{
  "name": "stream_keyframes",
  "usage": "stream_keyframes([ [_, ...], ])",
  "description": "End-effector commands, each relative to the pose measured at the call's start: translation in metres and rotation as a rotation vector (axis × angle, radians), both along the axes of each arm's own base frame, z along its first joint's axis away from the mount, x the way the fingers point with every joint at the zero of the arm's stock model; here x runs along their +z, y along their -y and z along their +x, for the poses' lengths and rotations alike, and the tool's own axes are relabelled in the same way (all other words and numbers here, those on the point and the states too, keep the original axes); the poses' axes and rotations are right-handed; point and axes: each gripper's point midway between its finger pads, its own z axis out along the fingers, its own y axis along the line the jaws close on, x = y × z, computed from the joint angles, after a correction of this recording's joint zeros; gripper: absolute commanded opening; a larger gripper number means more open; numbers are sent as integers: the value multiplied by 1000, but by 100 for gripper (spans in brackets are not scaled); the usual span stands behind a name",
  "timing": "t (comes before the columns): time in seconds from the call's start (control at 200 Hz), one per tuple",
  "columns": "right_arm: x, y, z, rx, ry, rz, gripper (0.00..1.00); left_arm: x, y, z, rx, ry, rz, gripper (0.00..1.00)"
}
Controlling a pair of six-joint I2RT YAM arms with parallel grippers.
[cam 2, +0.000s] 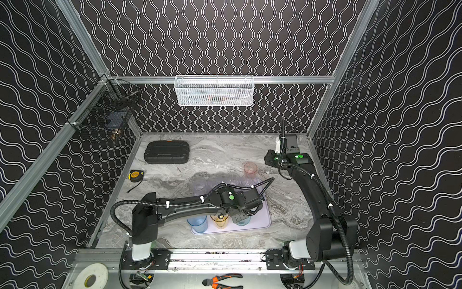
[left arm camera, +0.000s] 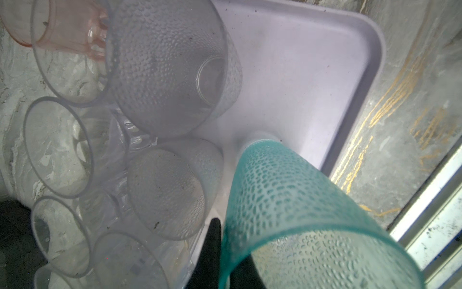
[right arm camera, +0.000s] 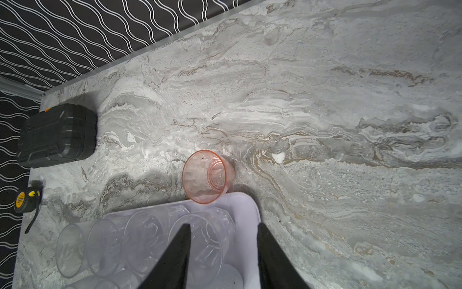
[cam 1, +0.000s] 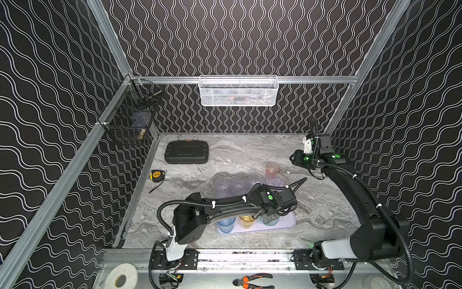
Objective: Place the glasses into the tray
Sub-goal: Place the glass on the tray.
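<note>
Left hand (cam 1: 270,220) pinching teal glass (left arm camera: 287,200) rim, base in tray (left arm camera: 350,62). Right hand (right arm camera: 223,225) spread, empty. Pink glass (right arm camera: 207,176) on bench (right arm camera: 325,100) beside tray.

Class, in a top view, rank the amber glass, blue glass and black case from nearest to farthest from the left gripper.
1. Amber glass, in the tray beside the left gripper holding the teal glass.
2. Blue glass, at the tray's near left corner.
3. Black case, far back left.

arms (cam 1: 230,205): black shells | white bases (cam 1: 175,247) | corrugated cables (cam 1: 162,209) | green lights (cam 1: 270,197)
</note>
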Motion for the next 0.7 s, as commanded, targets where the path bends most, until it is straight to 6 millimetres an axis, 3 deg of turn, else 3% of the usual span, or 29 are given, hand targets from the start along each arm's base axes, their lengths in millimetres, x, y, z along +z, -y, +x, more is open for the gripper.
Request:
stream_keyframes([
  [0.0, 2, -4, 4, 7, 20, 20, 44, 3, -6, -3, -28, -16, 32, 0],
  [0.22, 2, -4, 4, 11, 19, 18, 44, -13, -7, 0, -18, -23, 53, 2],
  [0.37, -1, -5, 5, 14, 15, 22, 44, -4, -5, 9, 4, 0, 29, 16],
  [0.696, -6, -8, 7, 17, -2, 36, 43, 6, -2, 14, 8, 18, 6, 25],
])
